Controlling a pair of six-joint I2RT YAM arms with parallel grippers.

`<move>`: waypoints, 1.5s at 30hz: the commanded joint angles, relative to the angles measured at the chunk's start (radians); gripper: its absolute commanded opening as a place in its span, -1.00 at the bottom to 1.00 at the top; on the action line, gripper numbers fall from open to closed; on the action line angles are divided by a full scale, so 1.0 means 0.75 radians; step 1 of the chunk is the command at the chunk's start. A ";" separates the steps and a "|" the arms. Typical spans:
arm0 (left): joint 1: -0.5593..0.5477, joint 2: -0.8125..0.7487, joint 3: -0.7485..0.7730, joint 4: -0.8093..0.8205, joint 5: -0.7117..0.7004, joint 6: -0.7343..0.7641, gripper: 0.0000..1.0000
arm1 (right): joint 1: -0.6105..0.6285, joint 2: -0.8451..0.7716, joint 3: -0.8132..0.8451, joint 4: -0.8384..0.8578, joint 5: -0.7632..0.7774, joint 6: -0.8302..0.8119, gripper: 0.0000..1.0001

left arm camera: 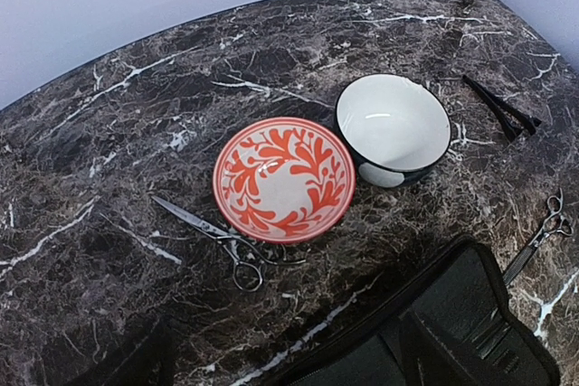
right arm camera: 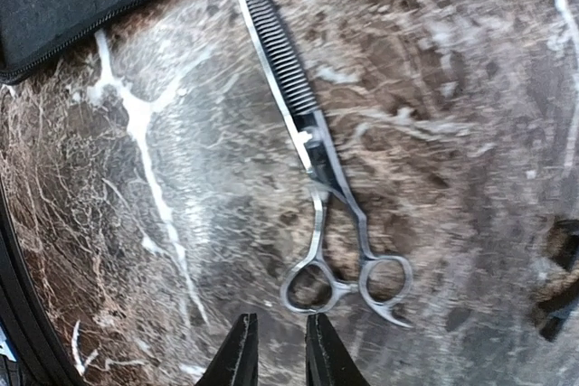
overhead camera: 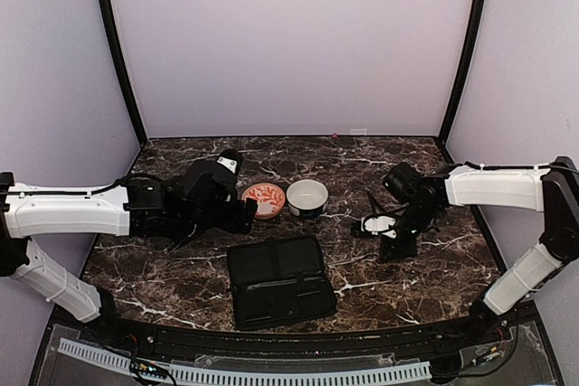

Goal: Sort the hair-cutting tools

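Silvery thinning scissors point(right arm camera: 327, 164) with a toothed blade lie flat on the marble, ring handles toward my right gripper point(right arm camera: 277, 352). Its fingertips stand a narrow gap apart with nothing between them, just short of the left ring. The top view shows this gripper point(overhead camera: 391, 240) low over the table, right of the black case point(overhead camera: 276, 282). A second pair of scissors point(left arm camera: 210, 230) lies at the near left rim of the orange-patterned bowl point(left arm camera: 283, 178). Two slim dark sticks point(left arm camera: 502, 108) lie right of the white bowl point(left arm camera: 393, 124). My left gripper point(overhead camera: 242, 214) hovers open beside the orange bowl, holding nothing.
The open black case point(left arm camera: 461, 332) lies at the front middle of the table. The two bowls point(overhead camera: 264, 199) point(overhead camera: 308, 196) stand side by side behind it. Purple walls close in the back and both sides.
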 commanded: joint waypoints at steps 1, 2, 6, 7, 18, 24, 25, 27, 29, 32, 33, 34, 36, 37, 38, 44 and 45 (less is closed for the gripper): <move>0.007 0.018 -0.007 -0.063 0.052 -0.066 0.75 | 0.033 0.012 -0.063 0.082 -0.013 0.074 -0.64; 0.007 0.023 -0.003 -0.067 0.055 -0.076 0.75 | 0.035 0.020 -0.065 0.093 -0.006 0.083 -0.64; 0.009 0.044 0.006 -0.091 0.076 -0.108 0.74 | 0.039 0.035 -0.085 0.135 0.017 0.089 -0.65; 0.011 0.048 0.008 -0.100 0.082 -0.114 0.73 | 0.041 0.039 -0.088 0.151 0.027 0.097 -0.65; 0.015 0.052 0.021 -0.124 0.104 -0.107 0.71 | 0.042 0.103 -0.108 0.216 0.114 0.155 -0.67; 0.015 0.049 0.014 -0.132 0.107 -0.119 0.70 | 0.044 0.076 -0.133 0.203 0.128 0.156 -0.58; 0.015 0.049 0.013 -0.134 0.105 -0.119 0.70 | 0.044 0.064 -0.133 0.200 0.138 0.161 -0.57; 0.015 0.044 0.013 -0.137 0.102 -0.118 0.70 | 0.044 0.026 -0.140 0.199 0.150 0.163 -0.54; 0.015 0.039 0.012 -0.139 0.094 -0.117 0.70 | 0.044 -0.006 -0.136 0.186 0.157 0.169 -0.50; 0.015 0.038 0.004 -0.139 0.090 -0.116 0.70 | 0.044 -0.036 -0.121 0.155 0.143 0.178 -0.46; 0.015 0.040 -0.001 -0.140 0.089 -0.117 0.70 | 0.044 -0.043 -0.120 0.148 0.131 0.180 -0.46; 0.015 0.042 -0.003 -0.141 0.091 -0.117 0.70 | 0.044 -0.047 -0.121 0.141 0.123 0.179 -0.46; 0.015 0.048 -0.014 -0.143 0.086 -0.123 0.70 | 0.044 -0.043 -0.128 0.139 0.113 0.177 -0.47; 0.016 0.057 -0.017 -0.161 0.065 -0.139 0.70 | 0.046 -0.039 -0.133 0.139 0.107 0.177 -0.49; 0.020 0.065 -0.017 -0.186 0.046 -0.164 0.70 | 0.047 -0.033 -0.137 0.142 0.098 0.180 -0.50; 0.033 0.060 -0.045 -0.195 0.052 -0.181 0.70 | 0.062 0.010 -0.140 0.156 0.053 0.190 -0.51; 0.033 0.057 -0.051 -0.191 0.052 -0.181 0.70 | 0.066 0.015 -0.141 0.162 0.051 0.190 -0.50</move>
